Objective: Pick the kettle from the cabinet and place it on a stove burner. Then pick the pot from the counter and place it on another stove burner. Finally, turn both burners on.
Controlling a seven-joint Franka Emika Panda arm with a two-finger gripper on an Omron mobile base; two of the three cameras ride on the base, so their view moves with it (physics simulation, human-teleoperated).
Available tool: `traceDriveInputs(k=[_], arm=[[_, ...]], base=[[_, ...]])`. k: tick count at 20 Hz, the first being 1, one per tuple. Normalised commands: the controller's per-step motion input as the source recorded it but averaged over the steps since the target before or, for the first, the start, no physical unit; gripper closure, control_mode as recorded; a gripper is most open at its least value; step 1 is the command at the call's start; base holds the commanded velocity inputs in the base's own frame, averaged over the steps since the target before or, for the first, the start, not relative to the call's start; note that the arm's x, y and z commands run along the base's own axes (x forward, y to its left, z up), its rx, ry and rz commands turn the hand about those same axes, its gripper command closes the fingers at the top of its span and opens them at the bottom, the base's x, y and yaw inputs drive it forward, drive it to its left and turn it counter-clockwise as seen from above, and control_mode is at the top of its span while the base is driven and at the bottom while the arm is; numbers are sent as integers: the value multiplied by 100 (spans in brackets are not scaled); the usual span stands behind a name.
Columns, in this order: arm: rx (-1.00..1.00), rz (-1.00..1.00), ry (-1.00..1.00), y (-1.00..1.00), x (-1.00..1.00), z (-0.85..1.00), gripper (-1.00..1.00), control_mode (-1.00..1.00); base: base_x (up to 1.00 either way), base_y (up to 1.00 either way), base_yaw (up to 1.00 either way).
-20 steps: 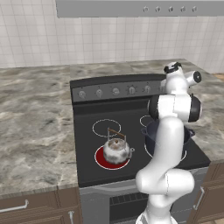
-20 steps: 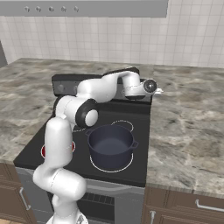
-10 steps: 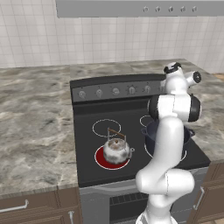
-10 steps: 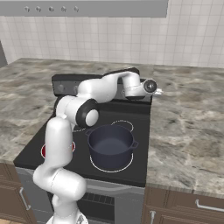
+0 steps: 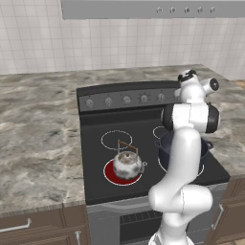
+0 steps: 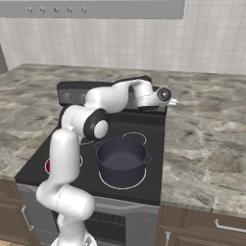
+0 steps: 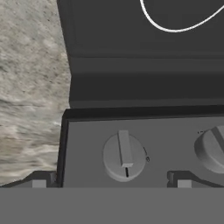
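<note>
The kettle is seen standing upright on the stove's front left burner, which glows red beneath it. Its thin brown handle arches over the silvery body and its short spout points to the right, toward the pot. The pot is set on the stove's front right burner, within the white ring drawn there; in the left base view it is partly hidden by the white arm. No red glow can be made out under the pot. The two back burners are marked by white rings on the stove's black top.

The gripper is held at the back of the stove, over the right end of the raised control panel. In the hand view the two dark fingertips are seen well apart, one to each side of a round grey knob, so the jaws are wide open and nothing is gripped. Whether the knob is touched cannot be told. A second knob is cut by the edge of that view.

The mottled stone worktop extends to both sides of the stove, and a white tiled wall rises behind it.
</note>
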Motion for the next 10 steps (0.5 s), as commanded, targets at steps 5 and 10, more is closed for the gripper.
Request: traceDriveInputs(k=[5, 10], arm=[[0, 0, 6, 15, 4, 0, -100, -100], [0, 0, 4, 9, 5, 0, -100, -100]], base=[[0, 0, 0], [0, 0, 0]])
